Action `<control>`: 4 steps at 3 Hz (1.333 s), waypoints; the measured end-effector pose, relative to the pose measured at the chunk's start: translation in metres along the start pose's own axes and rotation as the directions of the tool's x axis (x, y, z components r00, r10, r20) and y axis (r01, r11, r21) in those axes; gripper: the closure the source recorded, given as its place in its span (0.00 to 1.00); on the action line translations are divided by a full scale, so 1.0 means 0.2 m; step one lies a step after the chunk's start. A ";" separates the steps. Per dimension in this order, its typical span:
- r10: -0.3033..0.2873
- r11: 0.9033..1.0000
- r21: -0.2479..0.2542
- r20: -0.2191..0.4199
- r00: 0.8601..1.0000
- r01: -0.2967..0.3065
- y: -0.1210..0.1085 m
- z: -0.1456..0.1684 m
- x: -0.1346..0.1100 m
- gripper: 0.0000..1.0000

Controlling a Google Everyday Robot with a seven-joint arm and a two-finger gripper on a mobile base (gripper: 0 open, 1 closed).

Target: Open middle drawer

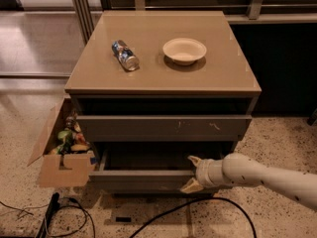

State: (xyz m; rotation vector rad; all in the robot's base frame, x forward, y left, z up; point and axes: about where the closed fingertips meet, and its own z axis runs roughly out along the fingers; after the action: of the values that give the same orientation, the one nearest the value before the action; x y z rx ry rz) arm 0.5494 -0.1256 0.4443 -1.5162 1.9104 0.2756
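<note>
The middle drawer point(138, 181) is the plain dark-grey front low on the cabinet. It stands pulled out a little, and its dark inner tray point(148, 158) shows behind it. My gripper point(192, 172) is at the right part of that front, on a white arm that comes in from the lower right. Its two pale fingers are spread apart, one above the front's top edge and one point(190, 185) in front of it. They hold nothing.
The taller scratched drawer front point(163, 128) sits shut just above. On the tan cabinet top point(223, 78) lie a can point(125, 55) and a white bowl point(184, 50). An open cardboard box point(62, 170) of items stands at the left. Black cables point(163, 216) run across the floor.
</note>
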 end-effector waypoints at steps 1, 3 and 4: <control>0.024 1.000 -0.006 0.004 1.000 -0.024 0.01 0.05 0.06 0.51; 0.056 0.998 -0.010 0.002 0.998 -0.056 0.03 0.05 0.11 1.00; 0.056 0.998 -0.010 0.003 0.998 -0.056 0.03 0.05 0.11 1.00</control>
State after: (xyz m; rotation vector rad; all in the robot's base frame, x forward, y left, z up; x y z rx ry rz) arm 0.5459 -0.1355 0.4221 -1.4698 1.9539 0.3122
